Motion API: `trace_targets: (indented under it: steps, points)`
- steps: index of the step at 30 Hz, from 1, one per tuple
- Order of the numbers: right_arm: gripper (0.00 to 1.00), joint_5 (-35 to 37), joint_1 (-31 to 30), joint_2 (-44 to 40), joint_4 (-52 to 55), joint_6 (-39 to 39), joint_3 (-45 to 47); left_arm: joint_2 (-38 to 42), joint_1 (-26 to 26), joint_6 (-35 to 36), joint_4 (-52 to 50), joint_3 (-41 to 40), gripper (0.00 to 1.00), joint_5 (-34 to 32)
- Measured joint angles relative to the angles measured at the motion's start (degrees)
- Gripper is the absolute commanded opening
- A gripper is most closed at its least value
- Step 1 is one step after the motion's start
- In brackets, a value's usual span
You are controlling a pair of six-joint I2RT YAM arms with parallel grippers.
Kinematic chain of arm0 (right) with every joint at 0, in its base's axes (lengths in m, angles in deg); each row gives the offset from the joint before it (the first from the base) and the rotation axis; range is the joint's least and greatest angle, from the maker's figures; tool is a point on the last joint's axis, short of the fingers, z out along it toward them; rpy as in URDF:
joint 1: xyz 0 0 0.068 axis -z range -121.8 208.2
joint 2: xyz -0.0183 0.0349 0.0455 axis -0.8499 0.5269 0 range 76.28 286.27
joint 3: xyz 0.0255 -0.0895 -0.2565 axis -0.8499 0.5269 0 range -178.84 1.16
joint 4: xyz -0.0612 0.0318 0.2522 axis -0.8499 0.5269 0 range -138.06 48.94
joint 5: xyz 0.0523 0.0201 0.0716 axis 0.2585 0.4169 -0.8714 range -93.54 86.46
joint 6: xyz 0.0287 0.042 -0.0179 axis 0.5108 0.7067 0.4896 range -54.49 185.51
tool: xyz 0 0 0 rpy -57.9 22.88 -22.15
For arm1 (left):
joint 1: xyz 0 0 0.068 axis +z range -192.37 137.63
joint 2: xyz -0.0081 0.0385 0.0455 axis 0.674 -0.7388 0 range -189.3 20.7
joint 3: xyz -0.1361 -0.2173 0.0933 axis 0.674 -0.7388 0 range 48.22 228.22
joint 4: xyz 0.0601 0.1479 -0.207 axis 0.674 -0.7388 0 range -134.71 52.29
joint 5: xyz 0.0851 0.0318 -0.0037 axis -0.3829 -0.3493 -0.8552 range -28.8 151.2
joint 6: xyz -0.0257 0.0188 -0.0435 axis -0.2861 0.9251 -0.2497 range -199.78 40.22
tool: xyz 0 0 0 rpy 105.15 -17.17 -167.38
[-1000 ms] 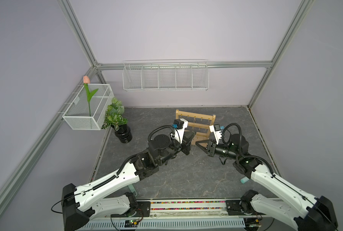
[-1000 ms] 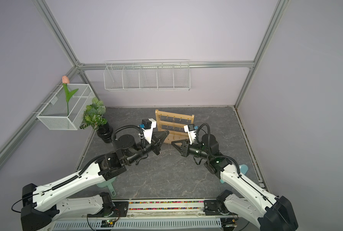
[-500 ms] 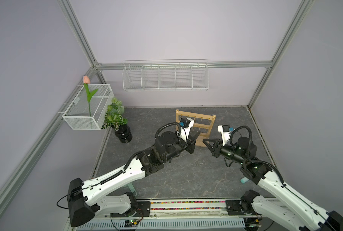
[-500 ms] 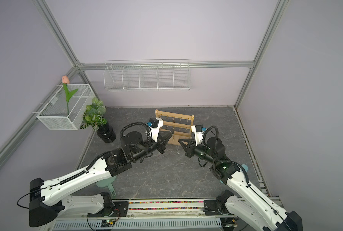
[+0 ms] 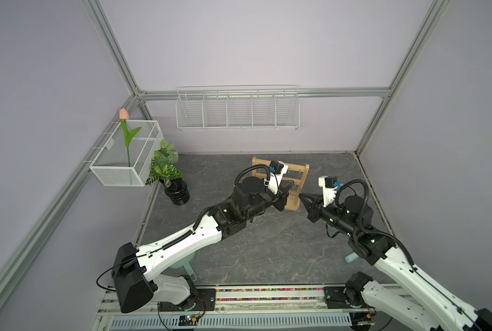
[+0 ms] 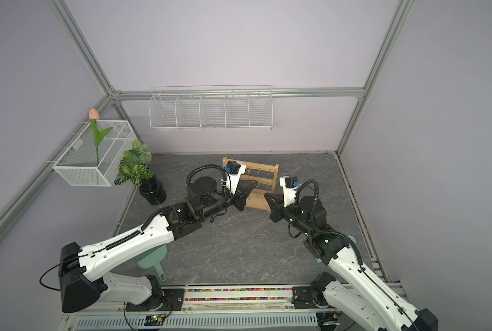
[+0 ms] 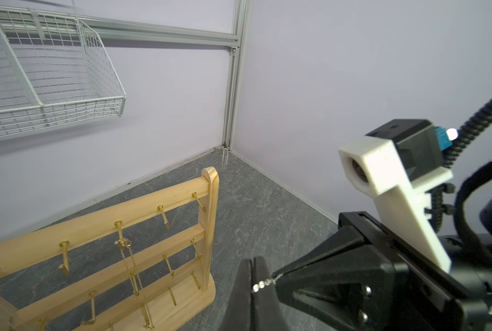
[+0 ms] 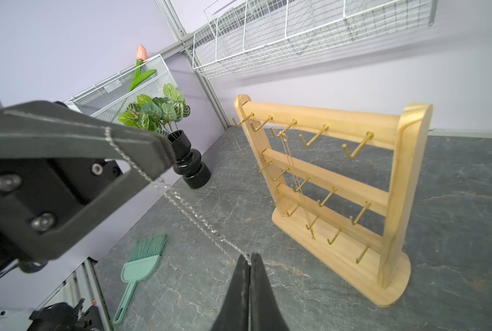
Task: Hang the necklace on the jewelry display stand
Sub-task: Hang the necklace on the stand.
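Right wrist view: left fingers (image 8: 75, 149) and right fingers (image 8: 237, 295) clamp shut on a thin silver necklace (image 8: 178, 200).

No text, brand, number or sign can be read in any view. A small pale tag (image 5: 111, 143) on the white mesh basket (image 5: 115, 176) may be a label, but in both top views it is too small to make out. The multicoloured strip (image 5: 267, 289) along the base rail (image 5: 267, 305) shows only flecks of colour, with no letters or figures. The jewelry display stand (image 8: 348, 121), seen close in both wrist views, shows plain wood and gold hooks, without any marking.
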Motion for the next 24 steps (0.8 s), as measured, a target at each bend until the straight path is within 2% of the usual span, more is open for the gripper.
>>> trace_targets:
  steps: [11, 24]
  points:
    - [0.07, 5.2, 2.1, 4.7, -0.1, -6.9, -4.3, -5.4, 3.9, 0.6, 1.0, 4.6, 0.0, 5.6]
    - [0.07, 5.5, 6.1, 9.0, -2.7, -8.4, -5.8, -11.6, 7.7, 0.6, 2.9, 7.6, 0.0, 10.6]
